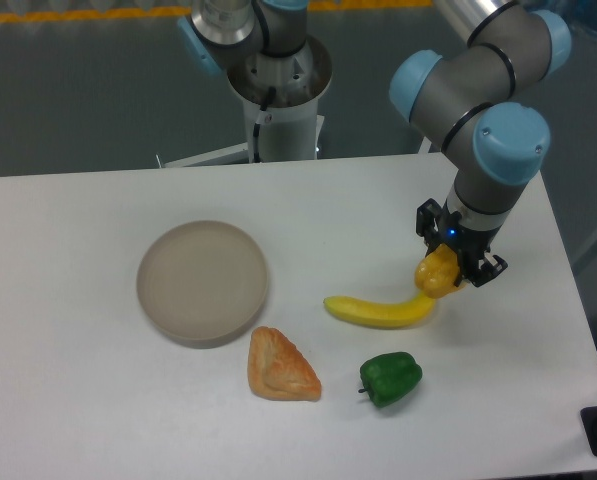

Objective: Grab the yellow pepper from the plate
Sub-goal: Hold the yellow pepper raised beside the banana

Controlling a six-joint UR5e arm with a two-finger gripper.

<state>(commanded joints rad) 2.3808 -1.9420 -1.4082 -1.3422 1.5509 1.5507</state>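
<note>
Beige-grey plate [202, 282] sits on the left of the white table [78, 400], nothing on it. Just right and nearer, orange triangular bread piece [280, 366]. Further right, banana [380, 310] lies lengthwise, its right tip curling up; green pepper [390, 378] rests nearer the front edge, apart from the banana. On the right, the gripper [448, 272] points down with its fingers clamped on the yellow pepper [437, 273], held above the banana's right tip, well apart from the plate. Whether pepper and banana touch, cannot tell.
</note>
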